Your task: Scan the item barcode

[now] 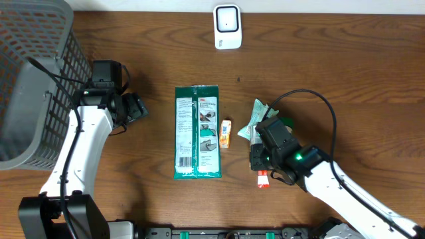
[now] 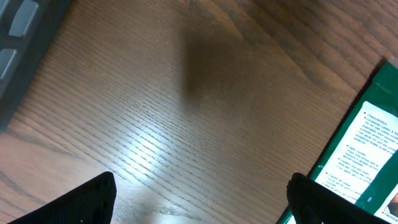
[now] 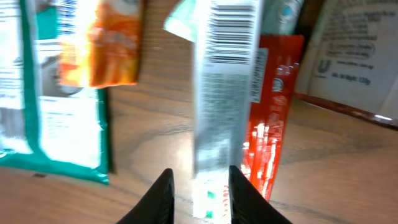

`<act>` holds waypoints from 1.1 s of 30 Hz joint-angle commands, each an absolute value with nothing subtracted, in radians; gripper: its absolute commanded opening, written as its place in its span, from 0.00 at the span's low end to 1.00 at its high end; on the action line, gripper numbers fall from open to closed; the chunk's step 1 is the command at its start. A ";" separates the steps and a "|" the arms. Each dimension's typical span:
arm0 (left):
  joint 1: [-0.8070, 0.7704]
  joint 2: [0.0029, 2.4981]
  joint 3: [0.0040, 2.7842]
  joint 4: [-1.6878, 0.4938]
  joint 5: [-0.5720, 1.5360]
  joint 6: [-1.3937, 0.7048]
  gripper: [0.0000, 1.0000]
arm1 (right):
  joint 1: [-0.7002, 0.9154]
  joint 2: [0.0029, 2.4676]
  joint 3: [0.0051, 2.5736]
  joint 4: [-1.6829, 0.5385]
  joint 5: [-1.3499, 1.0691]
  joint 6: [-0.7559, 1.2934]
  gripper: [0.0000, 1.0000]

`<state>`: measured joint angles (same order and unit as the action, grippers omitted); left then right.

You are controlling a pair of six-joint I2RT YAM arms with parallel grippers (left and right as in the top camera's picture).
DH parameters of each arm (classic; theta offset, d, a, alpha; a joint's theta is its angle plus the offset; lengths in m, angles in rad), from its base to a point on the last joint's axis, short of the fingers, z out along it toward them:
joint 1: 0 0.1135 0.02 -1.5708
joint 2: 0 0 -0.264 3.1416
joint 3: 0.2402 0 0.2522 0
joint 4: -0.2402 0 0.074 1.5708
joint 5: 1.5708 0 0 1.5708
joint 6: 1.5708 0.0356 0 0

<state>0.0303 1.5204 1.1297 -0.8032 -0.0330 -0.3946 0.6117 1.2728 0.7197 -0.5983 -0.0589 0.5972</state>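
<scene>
**Right gripper (image 3: pixel 200 179) opening above the near end of the silver packet (image 3: pixel 224 93), barcode toward the wrist camera.**
The packet sat right of the orange sachet (image 1: pixel 226 133), its long edge overlapping a red packet (image 3: pixel 270 118). The left gripper (image 2: pixel 202 199) hung with fingers spread wide, grasping nothing, over wood between the basket (image 1: pixel 33 73) and the green pack (image 1: pixel 197 133). The scanner (image 1: pixel 227 26) stood at the far table edge, well apart, with open wood before it.

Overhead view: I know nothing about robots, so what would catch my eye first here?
Probably the big green packet lying flat in the middle of the table, with a small orange packet just to its right. Next, the right gripper above a silvery packet with a barcode, and the grey basket at the left edge.
</scene>
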 commanded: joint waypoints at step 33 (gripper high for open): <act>0.033 1.518 1.135 -0.803 -0.049 -0.390 0.89 | 0.688 1.348 0.672 -0.613 -0.032 0.740 0.31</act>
<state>0.0303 1.5204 1.1301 -0.8032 -0.0330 -0.3946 0.6792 1.3437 0.6773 -0.6178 -0.0643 0.7307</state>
